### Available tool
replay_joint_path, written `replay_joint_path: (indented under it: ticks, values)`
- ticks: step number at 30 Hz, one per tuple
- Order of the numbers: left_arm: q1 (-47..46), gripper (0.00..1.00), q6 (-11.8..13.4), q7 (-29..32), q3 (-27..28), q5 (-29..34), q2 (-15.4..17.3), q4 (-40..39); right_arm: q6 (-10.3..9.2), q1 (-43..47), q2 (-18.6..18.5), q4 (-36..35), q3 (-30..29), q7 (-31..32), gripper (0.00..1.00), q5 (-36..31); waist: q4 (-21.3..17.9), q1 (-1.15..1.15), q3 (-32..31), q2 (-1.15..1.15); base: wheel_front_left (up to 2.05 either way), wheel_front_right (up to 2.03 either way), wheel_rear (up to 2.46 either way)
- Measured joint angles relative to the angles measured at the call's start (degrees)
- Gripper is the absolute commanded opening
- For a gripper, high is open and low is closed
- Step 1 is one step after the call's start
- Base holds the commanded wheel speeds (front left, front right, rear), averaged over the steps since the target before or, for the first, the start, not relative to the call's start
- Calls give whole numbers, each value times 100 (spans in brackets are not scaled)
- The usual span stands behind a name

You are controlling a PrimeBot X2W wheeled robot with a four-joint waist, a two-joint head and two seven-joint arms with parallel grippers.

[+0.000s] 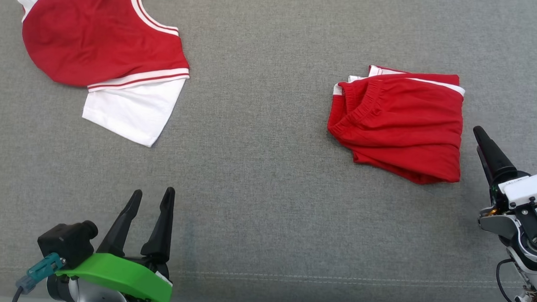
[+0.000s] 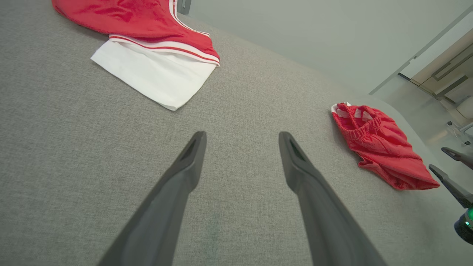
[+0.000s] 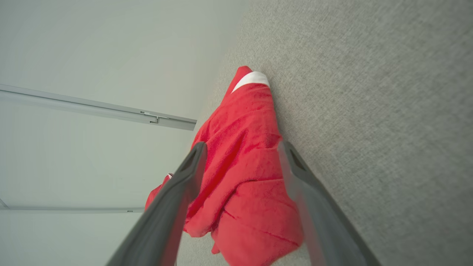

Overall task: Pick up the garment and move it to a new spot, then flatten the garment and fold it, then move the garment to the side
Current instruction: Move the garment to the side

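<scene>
The garment, a pair of red shorts with white trim, lies folded on the grey fabric surface at the right. My right gripper hovers just beyond the shorts' right edge, turned on its side, not touching them. In the right wrist view its fingers stand open, and the shorts show between and beyond them. My left gripper is open at the lower left over bare fabric, far from the shorts. In the left wrist view the right gripper shows with its fingers apart.
A red and white jersey lies spread at the far left, its white part nearest me. The surface's front edge with a stitched seam runs along the bottom. A pale wall rises past the surface's far edge.
</scene>
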Motion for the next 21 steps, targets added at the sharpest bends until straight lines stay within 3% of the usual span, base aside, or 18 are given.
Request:
replay_joint_path:
  ticks: [10,16,17,18,21]
  values:
    - [-149,100,2,58,31,33,23,-65,140,-191,110,505,83,224,100,66,259,0,228,0,0,0,0]
    - [-155,100,3,74,99,33,23,-97,322,-405,181,660,136,330,100,105,320,0,332,0,0,0,0]
    - [-162,100,3,74,103,33,23,-97,331,-458,197,698,136,331,43,105,326,0,340,0,0,0,0]
    - [-172,100,3,74,108,33,23,-97,350,-510,194,725,145,360,0,102,330,0,345,0,0,0,0]
    - [-208,100,3,88,109,34,21,-101,386,-685,130,786,229,497,0,32,342,0,359,0,0,0,0]
